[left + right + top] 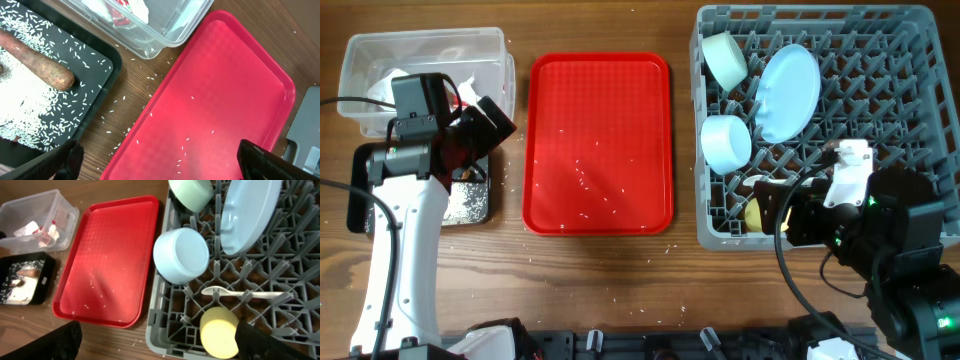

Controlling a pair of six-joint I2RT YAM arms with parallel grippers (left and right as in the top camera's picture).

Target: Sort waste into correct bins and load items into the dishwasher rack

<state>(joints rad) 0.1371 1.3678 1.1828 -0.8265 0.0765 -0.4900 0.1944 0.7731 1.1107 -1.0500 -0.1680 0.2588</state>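
The grey rack holds a pale-green bowl, a pale-blue plate, a pale-blue bowl, a yellow cup and a white spoon. The clear tub holds crumpled paper and a red-and-white wrapper. The black tray holds a brown carrot-like scrap and rice grains. My left gripper is open and empty near the red tray's left edge. My right gripper is open and empty above the rack's front left corner.
The flat red tray lies between the bins and the rack with a few rice grains scattered on it. Stray grains lie on the wooden table between the black tray and the red tray.
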